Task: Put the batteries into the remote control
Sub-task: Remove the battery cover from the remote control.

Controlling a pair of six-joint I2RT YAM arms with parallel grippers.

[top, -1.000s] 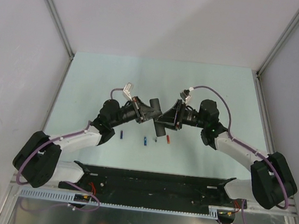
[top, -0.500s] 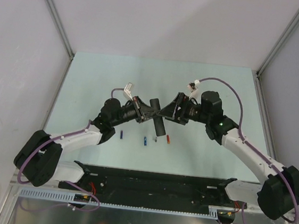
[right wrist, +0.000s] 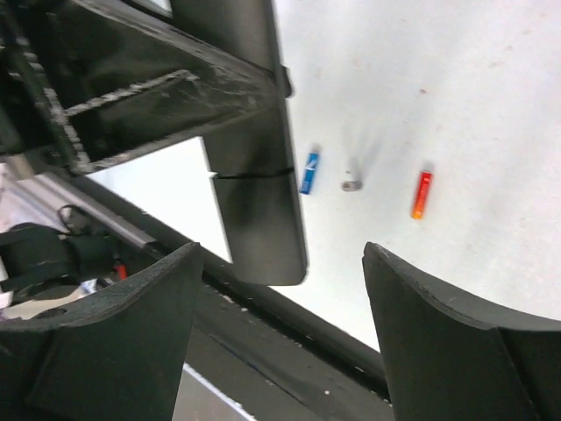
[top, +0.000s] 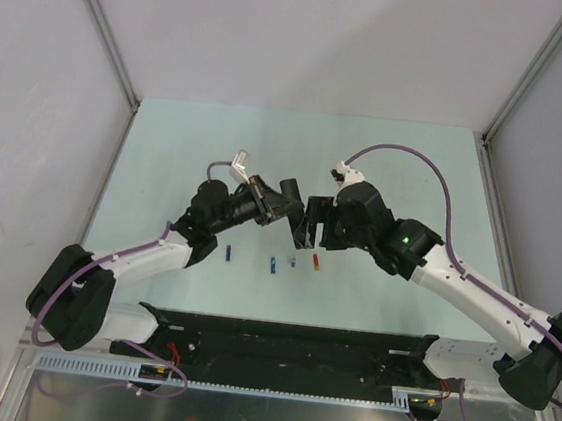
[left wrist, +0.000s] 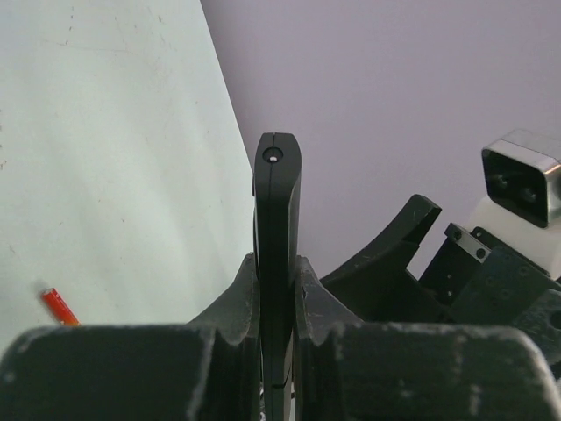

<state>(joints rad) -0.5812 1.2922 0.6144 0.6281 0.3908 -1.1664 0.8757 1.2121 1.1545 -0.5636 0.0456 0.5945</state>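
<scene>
Right now my left gripper [left wrist: 277, 272] is clenched on the remote control [left wrist: 277, 202]. One finger presses each flat face, and the slim black bar sticks out edge-on past my fingertips. From above, the remote control slants between my two wrists, with its free end pointing toward my bases. My right gripper [right wrist: 282, 254] is spread wide. Its fingers [right wrist: 131, 333] stand on either side of that free end, with pale table [right wrist: 491, 105] showing in both gaps, so they grasp nothing.

The four batteries lie flat on the table in a row, apart from one another, on the near side of the remote control. The dark blue battery [top: 228, 254] is farthest to the left of it. The lighter blue battery [top: 273, 265] comes next, then the grey-silver battery [top: 293, 262] just below the free end. The orange-red battery [top: 315, 262] lies just right of the free end.
</scene>
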